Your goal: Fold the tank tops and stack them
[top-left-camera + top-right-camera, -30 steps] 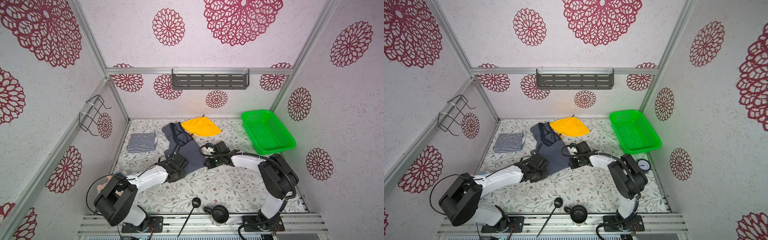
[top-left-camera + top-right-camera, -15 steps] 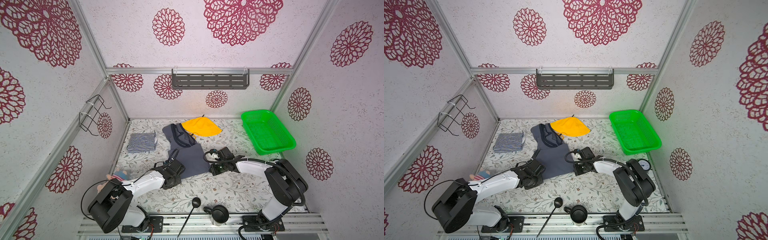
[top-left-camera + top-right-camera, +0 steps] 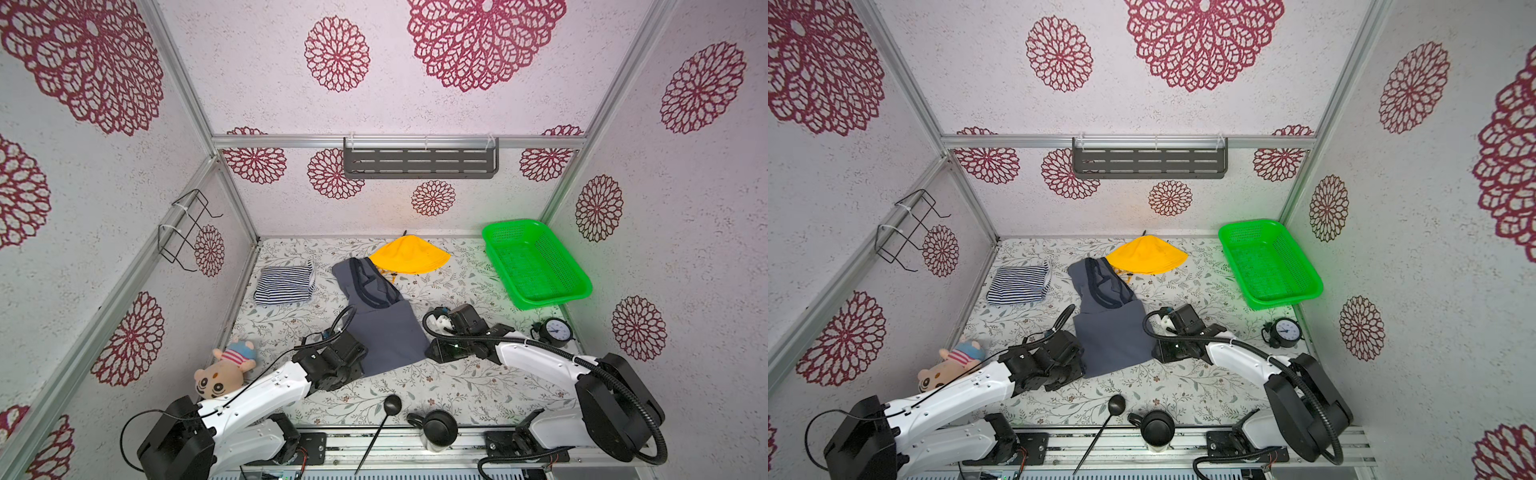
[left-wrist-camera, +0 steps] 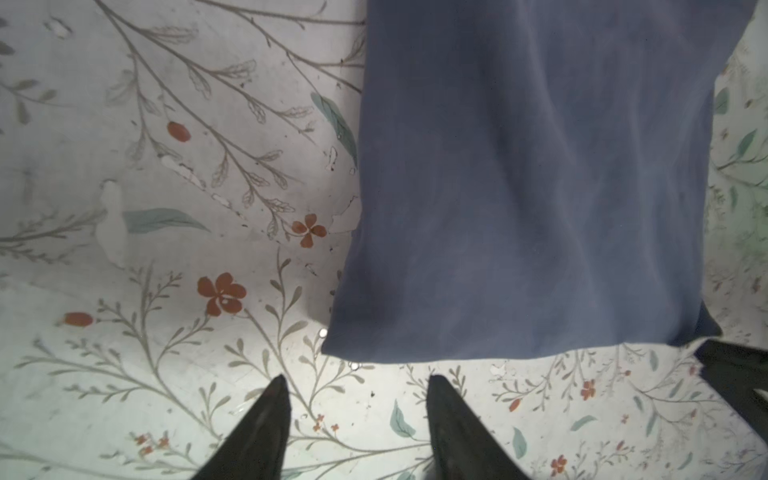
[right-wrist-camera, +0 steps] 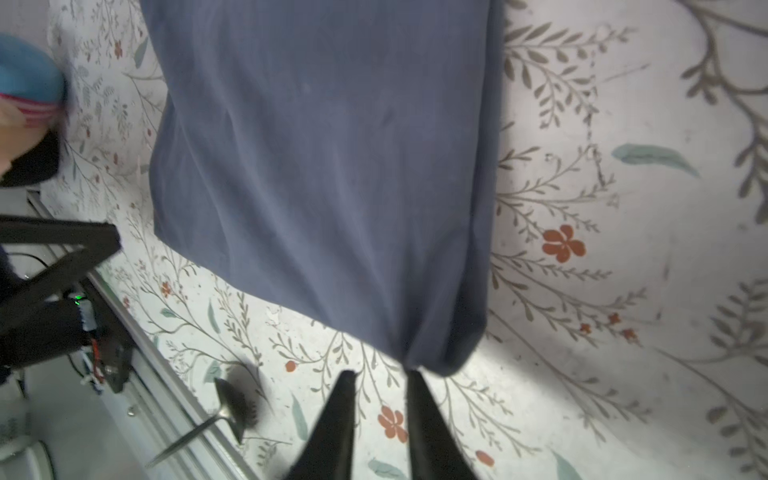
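Observation:
The slate blue-grey tank top point(image 3: 384, 332) point(image 3: 1113, 336) lies spread flat mid-table, its straps toward the back and its hem toward the front. A folded navy-and-white striped tank top point(image 3: 284, 284) point(image 3: 1018, 284) rests at the back left. My left gripper point(image 4: 355, 378) point(image 3: 359, 368) stands open just short of the hem's left corner, and the cloth point(image 4: 540, 187) is clear of its fingers. At the hem's right corner my right gripper point(image 5: 382, 374) point(image 3: 428, 353) is open by a narrow gap. Nothing lies between its fingers, and the cloth corner point(image 5: 436, 357) sits just ahead of one fingertip.
A yellow hat point(image 3: 409, 254) lies behind the grey top's straps. A green basket point(image 3: 536, 266) stands at the back right, a small clock point(image 3: 555, 332) at the right edge. A plush toy point(image 3: 224, 370) sits front left. A black ladle point(image 3: 388, 409) and black mug point(image 3: 436, 426) lie at the front edge.
Both grippers drew the grey top's hem toward the front, flattening it, then opened and let go of it. The yellow hat shifted slightly to the right.

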